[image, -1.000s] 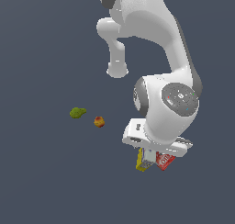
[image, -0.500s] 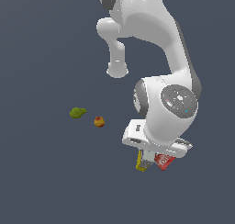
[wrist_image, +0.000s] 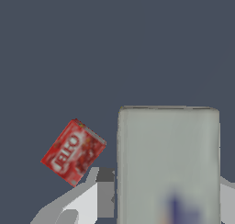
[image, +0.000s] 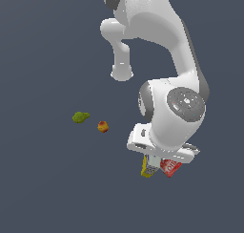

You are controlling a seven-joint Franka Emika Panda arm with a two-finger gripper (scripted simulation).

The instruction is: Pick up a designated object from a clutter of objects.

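Under wrist: yellow-white box (wrist_image: 168, 163) fills gap between fingers (wrist_image: 80, 202), jaws seemingly gripping it; red packet (wrist_image: 73, 151) beside, avoided.

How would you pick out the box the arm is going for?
Under the white gripper at the arm's low end sit two items. The long box with yellow sides and a grey-white face is the larger; the flat red square packet beside it carries white lettering.

Red packet (wrist_image: 73, 152): white lettering "JELL-O". Box's (wrist_image: 167, 165) blue marks blurred, unreadable.
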